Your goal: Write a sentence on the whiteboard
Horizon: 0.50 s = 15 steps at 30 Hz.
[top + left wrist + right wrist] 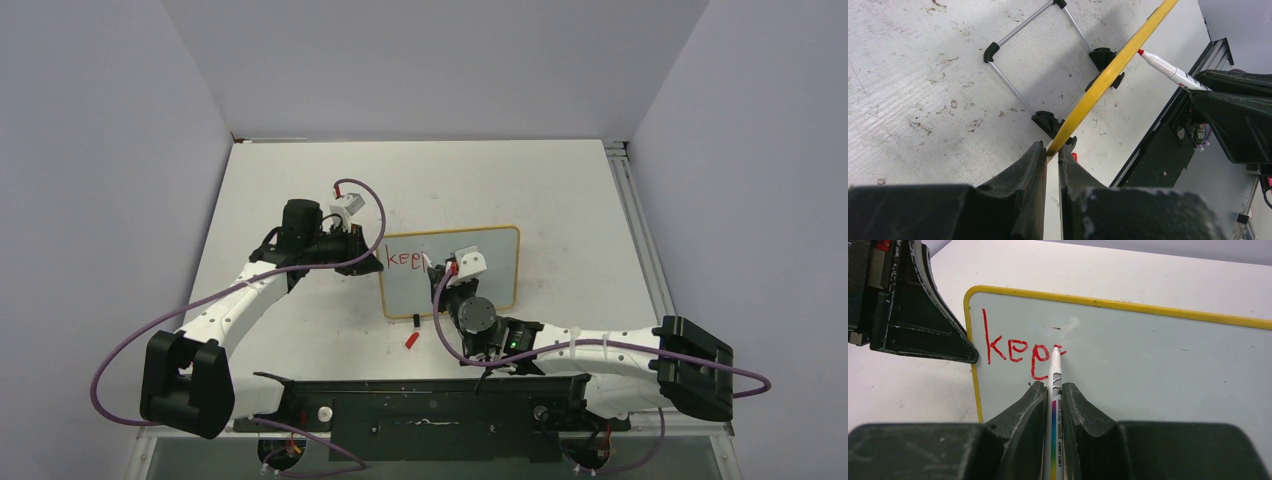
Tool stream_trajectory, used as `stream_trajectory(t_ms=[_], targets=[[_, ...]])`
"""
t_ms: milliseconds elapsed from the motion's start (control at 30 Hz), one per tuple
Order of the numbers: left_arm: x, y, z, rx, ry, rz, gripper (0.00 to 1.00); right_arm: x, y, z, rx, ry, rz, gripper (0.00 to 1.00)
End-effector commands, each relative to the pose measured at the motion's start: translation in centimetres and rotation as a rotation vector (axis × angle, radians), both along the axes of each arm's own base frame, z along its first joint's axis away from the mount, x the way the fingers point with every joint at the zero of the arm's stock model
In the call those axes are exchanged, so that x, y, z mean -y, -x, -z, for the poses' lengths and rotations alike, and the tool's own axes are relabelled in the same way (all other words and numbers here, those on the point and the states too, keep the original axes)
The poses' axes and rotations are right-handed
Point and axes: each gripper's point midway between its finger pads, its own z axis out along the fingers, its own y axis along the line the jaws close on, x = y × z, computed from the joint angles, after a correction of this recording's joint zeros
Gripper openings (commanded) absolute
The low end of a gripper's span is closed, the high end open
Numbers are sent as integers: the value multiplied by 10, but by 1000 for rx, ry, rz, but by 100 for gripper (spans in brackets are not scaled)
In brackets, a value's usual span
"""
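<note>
Whiteboard [500,275] stood near the middle of the table [560,190]. My left gripper [1052,150] was clamped on its yellow left edge. My right gripper [1053,387] pinched the marker [1055,365], tip against the sentence [1018,352], which read "kee" plus an unfinished fourth letter in red.

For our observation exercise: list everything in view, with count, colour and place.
yellow-framed rectangular whiteboard: one, pale grey face, mid-table.
red handwritten lettering: one unfinished word, board's upper left.
white-barrelled red-tipped marker: one, tip at the lettering.
small red cap-like piece: one, on table near board.
silver wire stand, black feet: one, behind the board.
scuffed white table: one, beneath all.
left gripper: one, black, shut on the board's edge.
right gripper: one, black, shut on the marker.
</note>
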Motion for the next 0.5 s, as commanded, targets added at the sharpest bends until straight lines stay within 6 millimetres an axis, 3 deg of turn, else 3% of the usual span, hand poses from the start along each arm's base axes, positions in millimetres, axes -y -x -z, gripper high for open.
stream_trajectory(t_ms=[0, 467], targets=[[5, -5, -26, 71, 33, 17, 0, -2, -7, -18, 15, -66, 32, 5], [5, -5, -26, 74, 34, 17, 0, 15, -8, -7, -8, -53, 80, 5]])
